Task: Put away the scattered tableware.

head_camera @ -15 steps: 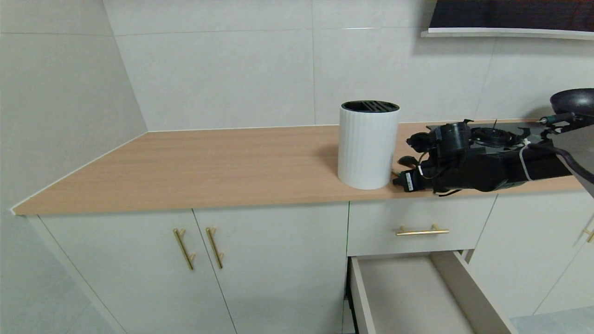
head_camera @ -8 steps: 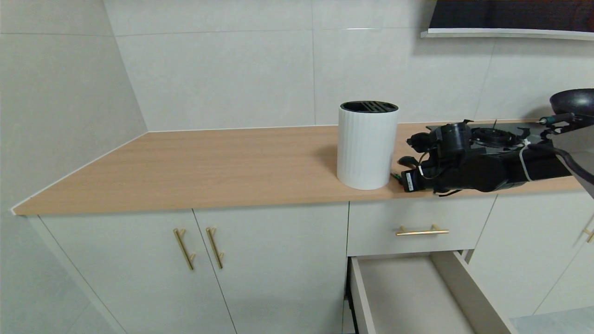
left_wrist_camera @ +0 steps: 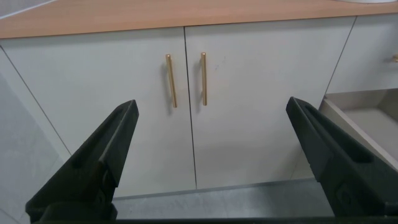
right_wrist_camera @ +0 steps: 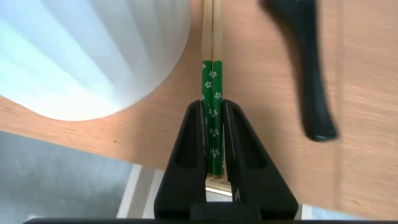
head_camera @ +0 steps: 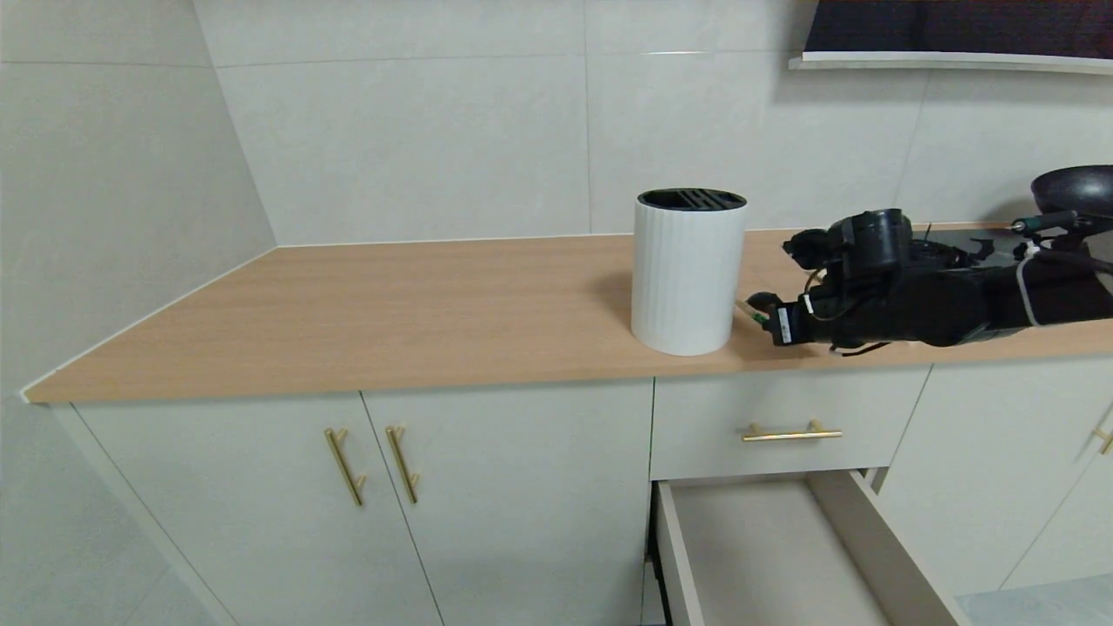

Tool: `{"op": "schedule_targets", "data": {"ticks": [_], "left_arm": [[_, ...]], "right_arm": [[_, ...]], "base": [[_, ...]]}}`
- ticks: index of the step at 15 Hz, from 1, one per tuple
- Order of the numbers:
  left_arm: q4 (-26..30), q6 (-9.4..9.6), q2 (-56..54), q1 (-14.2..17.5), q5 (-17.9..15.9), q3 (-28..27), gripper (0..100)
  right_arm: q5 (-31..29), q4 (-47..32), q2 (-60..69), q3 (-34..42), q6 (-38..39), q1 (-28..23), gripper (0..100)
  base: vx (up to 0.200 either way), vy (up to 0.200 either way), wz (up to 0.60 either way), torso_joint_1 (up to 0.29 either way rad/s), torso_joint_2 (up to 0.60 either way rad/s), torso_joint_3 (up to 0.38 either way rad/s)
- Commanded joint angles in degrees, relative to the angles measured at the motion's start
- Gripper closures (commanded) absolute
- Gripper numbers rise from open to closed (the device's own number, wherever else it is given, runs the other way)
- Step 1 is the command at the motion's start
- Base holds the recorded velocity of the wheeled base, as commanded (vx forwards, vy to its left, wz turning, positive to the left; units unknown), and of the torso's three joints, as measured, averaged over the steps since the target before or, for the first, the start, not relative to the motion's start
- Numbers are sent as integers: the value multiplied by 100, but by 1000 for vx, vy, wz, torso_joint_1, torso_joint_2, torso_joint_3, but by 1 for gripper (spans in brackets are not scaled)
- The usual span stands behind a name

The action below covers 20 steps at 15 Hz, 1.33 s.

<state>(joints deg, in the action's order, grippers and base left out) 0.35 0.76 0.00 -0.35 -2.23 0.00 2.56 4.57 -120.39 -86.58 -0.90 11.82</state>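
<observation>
A white ribbed utensil holder (head_camera: 689, 269) with a black slotted top stands on the wooden counter (head_camera: 391, 313). Just to its right, low over the counter, my right gripper (head_camera: 771, 322) is shut on a pair of wooden chopsticks with green flowered ends (right_wrist_camera: 209, 87). The chopsticks point past the holder (right_wrist_camera: 93, 50). A black utensil (right_wrist_camera: 305, 68) lies on the counter beside them, apart from the gripper (right_wrist_camera: 213, 115). My left gripper (left_wrist_camera: 211, 124) hangs open and empty before the lower cabinet doors (left_wrist_camera: 249, 106).
Below the counter's right part a drawer (head_camera: 878, 548) stands pulled out, with a shut drawer and its gold handle (head_camera: 791, 432) above it. A stove (head_camera: 948, 248) and a black pan (head_camera: 1074, 187) are at the far right. Tiled walls close the back and left.
My right arm has shifted slightly up, keeping the gripper and the chopsticks close to the holder's base. The holder has stayed put.
</observation>
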Motion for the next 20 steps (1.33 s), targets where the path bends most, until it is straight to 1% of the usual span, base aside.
{"op": "schedule_targets", "data": {"ticks": [1,2,3,6,7,9,11,12,13,15,18,20], "left_arm": [[0,-5,0,0,-5,0,0],[0,-5,0,0,3,0,0],[0,4,0,0,3,0,0],[0,-5,0,0,3,0,0],[0,-5,0,0,3,0,0],[0,-5,0,0,3,0,0],[0,4,0,0,3,0,0],[0,-5,0,0,3,0,0],[0,4,0,0,3,0,0],[0,-5,0,0,3,0,0],[0,-5,0,0,-5,0,0],[0,-5,0,0,3,0,0]], "right_arm": [[8,26,561,141,134,-84,100],[-1,17,737,255,222,-101,100],[-10,-26,1229,598,284,-163,100],[25,-475,2213,1275,389,-251,100],[148,-870,2872,1802,389,-242,100],[403,-1283,3681,2391,389,-251,100],[623,-1986,4208,2743,380,-260,100],[737,-2347,4323,2787,380,-251,100],[922,-2795,4340,2778,363,-207,100],[1001,-3278,4050,2769,275,-84,100],[1010,-3437,3127,2822,231,110,100],[983,-3437,2477,2822,161,118,100]], "base": [[0,0,0,0,0,0],[0,0,0,0,0,0],[0,0,0,0,0,0],[0,0,0,0,0,0],[0,0,0,0,0,0],[0,0,0,0,0,0],[0,0,0,0,0,0],[0,0,0,0,0,0],[0,0,0,0,0,0],[0,0,0,0,0,0],[0,0,0,0,0,0],[0,0,0,0,0,0]]}}
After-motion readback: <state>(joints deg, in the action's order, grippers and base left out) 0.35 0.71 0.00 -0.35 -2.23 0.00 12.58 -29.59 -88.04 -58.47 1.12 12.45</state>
